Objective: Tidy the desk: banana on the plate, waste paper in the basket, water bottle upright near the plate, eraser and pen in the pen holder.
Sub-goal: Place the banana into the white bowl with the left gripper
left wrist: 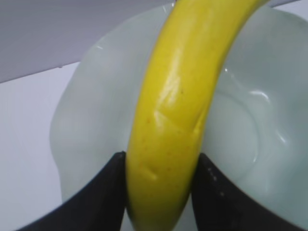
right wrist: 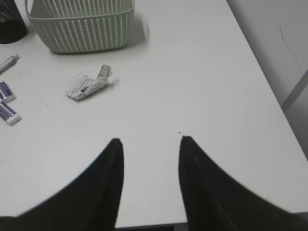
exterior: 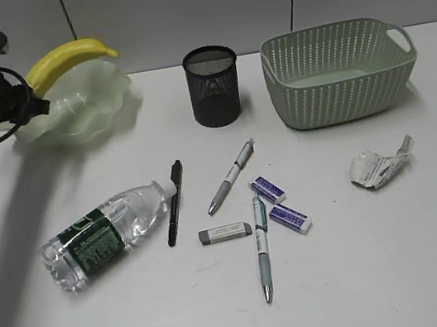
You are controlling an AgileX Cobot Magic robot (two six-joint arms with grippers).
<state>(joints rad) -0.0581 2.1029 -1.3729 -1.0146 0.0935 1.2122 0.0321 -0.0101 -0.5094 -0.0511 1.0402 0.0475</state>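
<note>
At ten o'clock, the left gripper (left wrist: 161, 192) grasps the banana (exterior: 67, 59) above the plate (exterior: 99, 104). The right gripper (right wrist: 149, 163) hangs released. The water bottle (exterior: 109, 234), pens, erasers and waste paper (exterior: 380, 163) await tidying.

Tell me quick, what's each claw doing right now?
Left gripper: closed on the banana, over the plate.
Right gripper: open, holding nothing.

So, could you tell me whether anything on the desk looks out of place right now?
Yes: the water bottle lies on its side, and the waste paper sits on the desk outside the basket.
</note>
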